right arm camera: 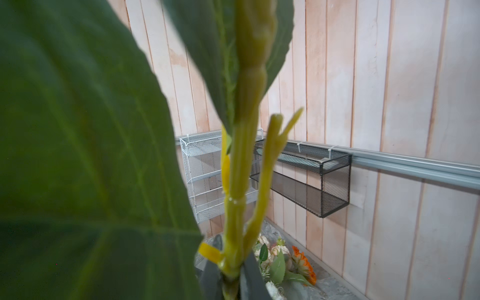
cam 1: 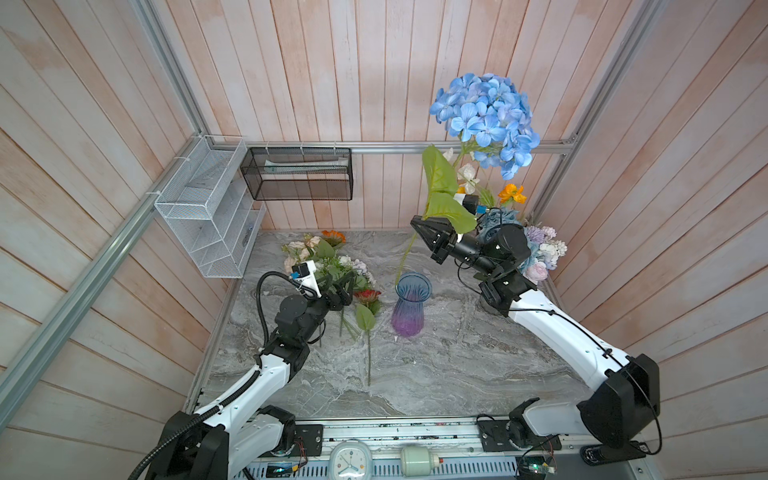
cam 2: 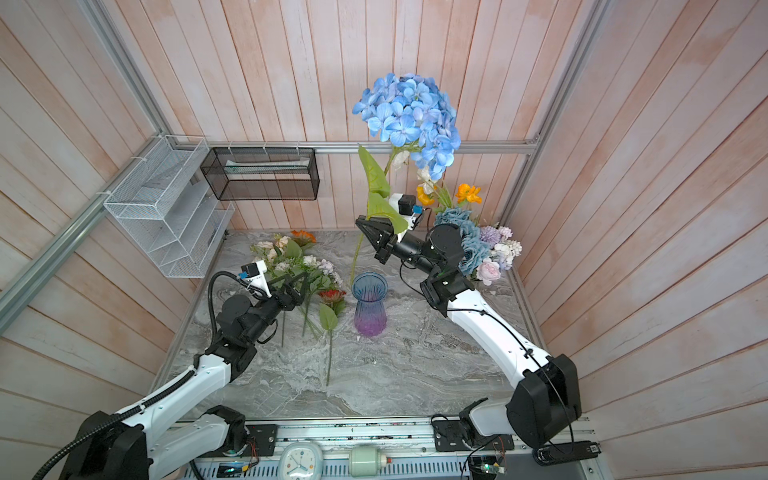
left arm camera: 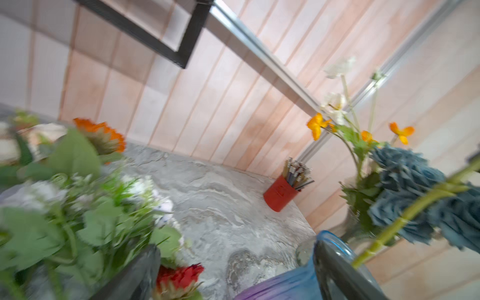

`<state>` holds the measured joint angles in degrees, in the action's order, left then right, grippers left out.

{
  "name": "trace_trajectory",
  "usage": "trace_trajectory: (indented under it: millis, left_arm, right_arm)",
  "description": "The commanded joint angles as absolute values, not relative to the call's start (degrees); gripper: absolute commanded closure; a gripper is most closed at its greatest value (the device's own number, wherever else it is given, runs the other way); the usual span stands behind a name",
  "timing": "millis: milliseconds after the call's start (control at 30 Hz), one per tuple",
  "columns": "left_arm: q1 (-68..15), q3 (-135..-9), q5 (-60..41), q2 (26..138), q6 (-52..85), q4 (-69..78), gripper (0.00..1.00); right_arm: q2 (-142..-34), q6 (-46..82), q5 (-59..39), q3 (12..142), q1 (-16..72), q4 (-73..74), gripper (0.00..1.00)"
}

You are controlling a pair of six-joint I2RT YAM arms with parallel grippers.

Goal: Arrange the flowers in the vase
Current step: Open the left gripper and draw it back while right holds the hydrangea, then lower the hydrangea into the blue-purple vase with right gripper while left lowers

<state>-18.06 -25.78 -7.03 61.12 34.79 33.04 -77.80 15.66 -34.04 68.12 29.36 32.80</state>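
Observation:
The blue-to-purple glass vase point(cam 1: 410, 305) point(cam 2: 370, 307) stands mid-table. My right gripper point(cam 1: 419, 230) point(cam 2: 365, 227) point(right arm camera: 231, 283) is shut on the green stem point(right arm camera: 239, 181) of the blue hydrangea point(cam 1: 486, 120) point(cam 2: 409, 120), held high and tilted. The stem's lower end reaches the vase's mouth point(left arm camera: 358, 261). A big leaf point(right arm camera: 78, 155) fills much of the right wrist view. Left of the vase my left gripper point(cam 1: 345, 286) point(cam 2: 297, 284) point(left arm camera: 237, 272) is open and empty, above a red flower point(cam 1: 368, 296) point(left arm camera: 181, 278) lying on the table. More flowers point(cam 1: 324, 257) are piled behind it.
A bunch of dusty-blue roses, lilac clusters and orange poppies point(cam 1: 536, 249) point(left arm camera: 405, 181) stands at the back right. A red pot of pencils point(left arm camera: 280, 192) sits in the back corner. A white wire rack point(cam 1: 208, 208) and a black mesh basket point(cam 1: 299, 174) hang on the walls.

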Motion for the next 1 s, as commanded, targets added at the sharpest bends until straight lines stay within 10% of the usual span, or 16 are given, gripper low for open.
trace_trajectory:
  millis: [0, 967]
  left_arm:
    - [-16.01, -23.01, -6.50, 62.16, 41.33, 31.45, 0.04]
    - [-14.43, -25.30, 1.17, 60.09, 39.11, 19.94, 0.00]
  right_arm:
    - [-75.14, 10.46, -29.59, 67.81, 28.76, 29.55, 1.00]
    - [-78.57, 7.43, -15.64, 45.26, 32.44, 30.45, 0.83]
